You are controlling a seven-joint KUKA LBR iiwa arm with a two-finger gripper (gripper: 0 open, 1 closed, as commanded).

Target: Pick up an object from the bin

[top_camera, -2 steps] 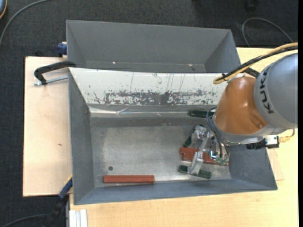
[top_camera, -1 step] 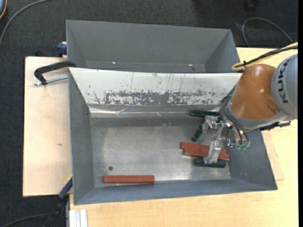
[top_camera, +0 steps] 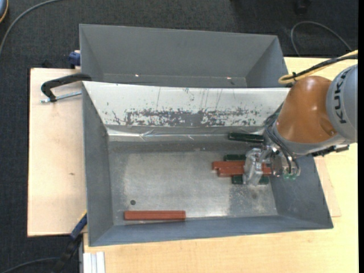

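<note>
- The grey metal bin [top_camera: 95, 169] took up the middle of the frame, and its floor lay in the lower half.
- The arm came in from the right edge. Its rounded orange cover [top_camera: 304, 111] hung over the bin's right wall.
- The gripper [top_camera: 256, 172] was low in the right part of the floor, near the right wall.
- Whether it was released or clenched could not be told, because its metal parts blurred into the things beneath it.
- A short red-brown block [top_camera: 226, 167] lay flat just left of the gripper, with its long side running left to right. Its right end reached the gripper, but the view did not settle whether it was being gripped.
- A dark green piece [top_camera: 237, 180] lay against the lower side of that block, partly under the gripper.
- A dark, elongated thing [top_camera: 245, 136] lay above them, close to the foot of the back wall and just left of the orange cover.
- A long red-brown bar [top_camera: 154, 215] lay flat along the near wall at lower centre-left, well apart from the gripper.
- A small dark speck [top_camera: 132, 203] sat on the floor just above the bar's left end.
</note>
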